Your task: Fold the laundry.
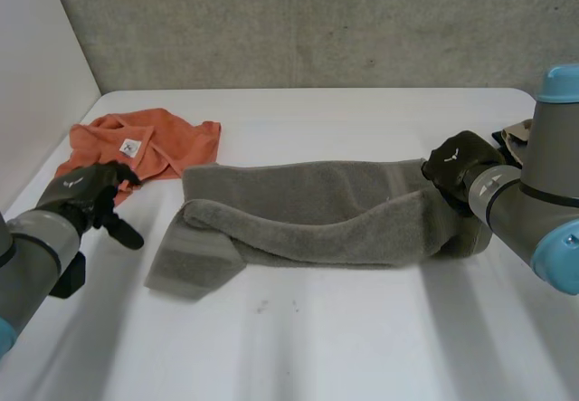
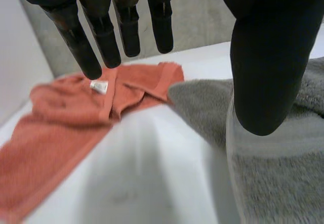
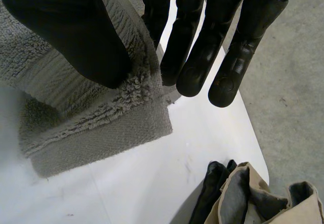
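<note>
I look down on a white table (image 1: 362, 347) that takes up most of my view. At 12 o'clock, behind it, lies a rough grey floor (image 1: 317, 21) with small dark specks. At 9 o'clock a plain white wall (image 1: 36, 57) runs along the table's side. Soft light lies in pale stripes on the table at 6 o'clock.
</note>
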You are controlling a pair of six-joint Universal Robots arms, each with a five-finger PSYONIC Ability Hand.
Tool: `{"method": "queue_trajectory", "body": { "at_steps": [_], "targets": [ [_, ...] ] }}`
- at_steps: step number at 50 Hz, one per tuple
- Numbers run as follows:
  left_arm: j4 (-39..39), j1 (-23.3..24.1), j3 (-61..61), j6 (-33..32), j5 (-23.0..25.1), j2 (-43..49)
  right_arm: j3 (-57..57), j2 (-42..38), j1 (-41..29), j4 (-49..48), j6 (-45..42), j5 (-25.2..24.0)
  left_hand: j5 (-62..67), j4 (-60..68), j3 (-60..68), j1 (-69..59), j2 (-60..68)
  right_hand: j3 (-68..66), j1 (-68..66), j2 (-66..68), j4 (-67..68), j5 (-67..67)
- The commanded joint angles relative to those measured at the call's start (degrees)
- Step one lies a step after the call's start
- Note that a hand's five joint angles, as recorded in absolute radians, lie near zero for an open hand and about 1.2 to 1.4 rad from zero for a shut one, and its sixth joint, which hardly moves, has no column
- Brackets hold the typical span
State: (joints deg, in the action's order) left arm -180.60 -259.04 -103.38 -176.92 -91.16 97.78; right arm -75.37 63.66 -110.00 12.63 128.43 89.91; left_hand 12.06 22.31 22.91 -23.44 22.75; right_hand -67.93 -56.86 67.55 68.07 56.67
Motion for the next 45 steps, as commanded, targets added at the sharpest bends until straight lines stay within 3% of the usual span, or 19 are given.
{"method": "queue_trajectory", "body": {
  "at_steps": [1,9,18,20,25,31,35,38,45],
  "targets": [
    [0.07,-0.68,-1.65,1.23,2.56,4.43,-0.83,0.06,-0.22,-0.50,-0.03,0.00,2.96,2.71,2.11,-1.57,2.27,-12.07,-23.14,12.45,11.93,13.33],
    [1.21,-1.03,1.43,5.61,9.94,13.66,-1.98,0.06,-0.04,-1.03,0.06,0.00,7.67,7.42,6.82,-6.28,6.98,-12.07,-23.14,12.45,11.93,13.33],
    [2.18,-1.03,3.72,10.11,10.66,15.60,-3.03,0.06,0.40,-1.21,-0.03,0.00,12.03,11.78,11.18,-10.64,11.33,-12.07,-23.14,12.45,11.93,13.33],
    [2.18,-0.77,3.98,10.11,10.74,15.78,-3.21,0.06,0.49,-1.21,-0.03,0.00,17.56,17.31,16.71,-16.17,16.87,-12.07,-23.14,12.45,11.93,13.33],
    [2.18,0.11,5.03,10.11,10.66,16.04,-3.38,0.06,0.49,-1.65,-0.03,0.00,57.85,57.60,57.00,-56.46,57.16,-12.07,-23.14,12.45,11.93,13.33],
    [3.05,-0.06,7.23,8.97,10.30,14.12,-3.03,0.50,0.57,-1.56,-0.03,-0.26,57.94,57.69,57.09,-56.56,57.25,-12.07,-23.14,12.45,11.93,13.33],
    [7.09,-0.68,9.42,6.51,10.39,7.27,-2.42,4.53,1.36,-0.86,-1.08,0.00,57.94,57.69,57.09,-56.56,57.25,-12.07,-23.14,12.45,11.93,13.33],
    [10.96,-0.94,11.18,0.45,10.57,1.47,-2.07,9.80,3.38,-0.16,-1.69,-0.09,57.94,57.69,57.09,-56.56,57.25,-12.07,-23.14,12.45,11.93,13.33],
    [13.87,-1.38,12.42,-20.46,10.22,-14.00,0.30,21.67,5.41,4.59,-5.56,-2.72,57.94,57.69,57.09,-56.56,57.25,-12.07,-23.14,12.45,11.93,13.33]
  ]
}}
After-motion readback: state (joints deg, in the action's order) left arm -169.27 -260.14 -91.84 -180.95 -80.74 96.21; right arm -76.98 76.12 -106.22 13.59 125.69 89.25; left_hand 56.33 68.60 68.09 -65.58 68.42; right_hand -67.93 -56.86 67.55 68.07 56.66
